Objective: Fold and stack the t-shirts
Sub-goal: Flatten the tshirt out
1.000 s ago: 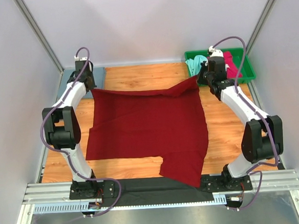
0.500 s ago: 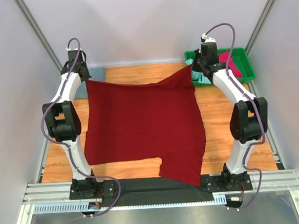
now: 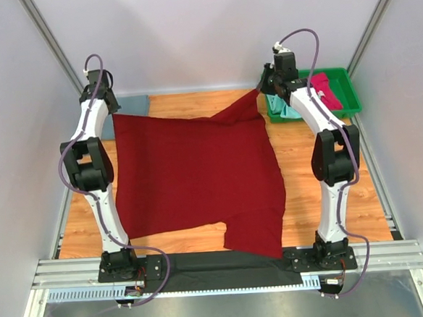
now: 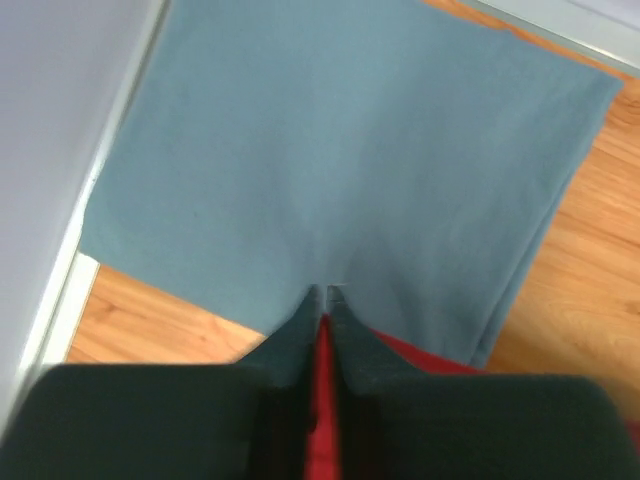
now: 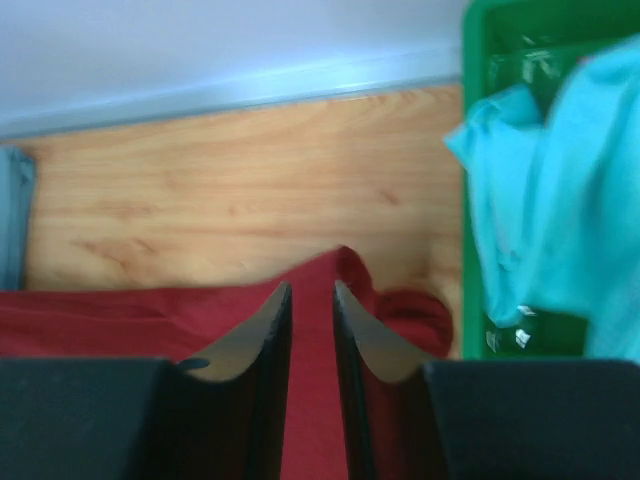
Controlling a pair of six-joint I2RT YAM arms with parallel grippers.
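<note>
The dark red t-shirt point(image 3: 198, 174) is stretched over the wooden table, its near part hanging over the front edge. My left gripper point(image 3: 111, 112) is shut on its far left corner, above the folded slate grey-blue t-shirt point(image 3: 133, 104). The left wrist view shows red cloth point(image 4: 322, 350) pinched in the left gripper point(image 4: 328, 296) over the grey-blue shirt point(image 4: 340, 150). My right gripper point(image 3: 262, 92) is starting to open on the far right corner; the right wrist view shows red cloth point(image 5: 311, 380) in the right gripper point(image 5: 311, 290). The mint green t-shirt point(image 3: 283, 108) and pinkish-red t-shirt point(image 3: 325, 89) lie in the tray.
The green plastic tray point(image 3: 350, 102) stands at the back right corner, just right of my right gripper; its rim point(image 5: 478, 60) and the mint shirt point(image 5: 545, 200) show in the right wrist view. Walls close the back and sides. A metal rail runs along the front edge.
Both arms have stretched farther toward the back wall, carrying the dark red shirt's far corners with them. The shirt has slid back, and less of it hangs over the front edge.
</note>
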